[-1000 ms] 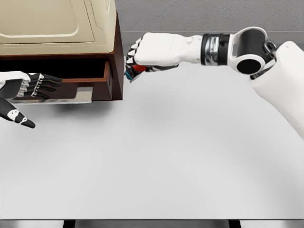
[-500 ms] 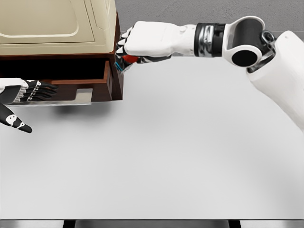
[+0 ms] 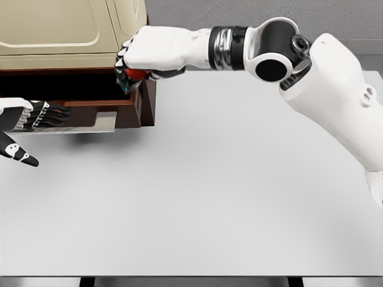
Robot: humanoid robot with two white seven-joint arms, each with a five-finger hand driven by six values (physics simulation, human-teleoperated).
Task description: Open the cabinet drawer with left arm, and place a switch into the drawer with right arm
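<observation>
Open drawer cavity reachable from above, cabinet body overhanging behind, table bare.

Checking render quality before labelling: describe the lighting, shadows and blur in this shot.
Head view: even, diffuse light, no glare; a soft shadow on the white table below the cabinet; the open drawer interior is dark; edges look slightly soft, without motion blur.

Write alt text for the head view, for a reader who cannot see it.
The white right hand holds a small red and blue switch above the pulled-out dark brown wooden drawer of a cream-topped cabinet. The left hand rests at the drawer's front, near the picture's left edge. Both stand on a plain white table.
</observation>
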